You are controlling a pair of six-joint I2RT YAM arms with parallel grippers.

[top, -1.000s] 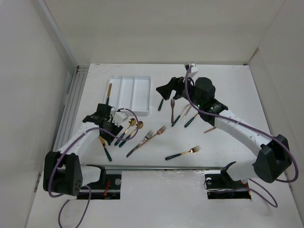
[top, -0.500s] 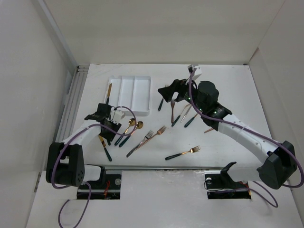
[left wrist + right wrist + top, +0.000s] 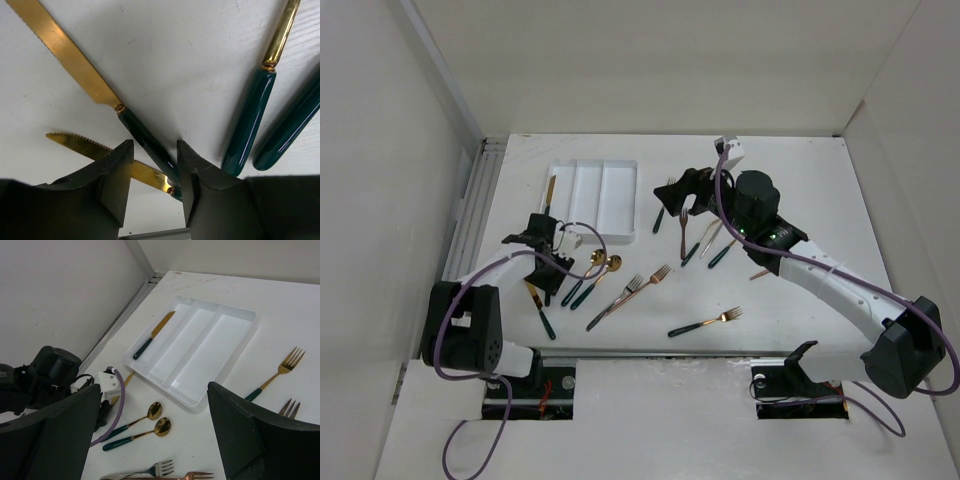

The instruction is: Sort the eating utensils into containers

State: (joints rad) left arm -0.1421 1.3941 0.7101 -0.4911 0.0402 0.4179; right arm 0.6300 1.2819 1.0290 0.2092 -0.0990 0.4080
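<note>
Eating utensils (image 3: 705,322) lie scattered across the counter (image 3: 800,180) beside the white tray (image 3: 592,164). Only one knife (image 3: 550,195) rests in a container, the leftmost compartment (image 3: 562,215), laid lengthwise as the narrow slot requires. We see the left tool (image 3: 155,160) sitting low over a green-handled knife (image 3: 145,137). Its jaws are partly open and straddle the handle with a sliver of counter showing on either side, so nothing is gripped yet. Crossing the handle at a slant, we judge, still allows a pinch on so slim an object. A second knife (image 3: 85,145) lies just beside it, its handle end near one finger, so a double pick is a risk. The right tool (image 3: 154,405) hangs wide open and empty above the counter, well apart from the left tool.
</note>
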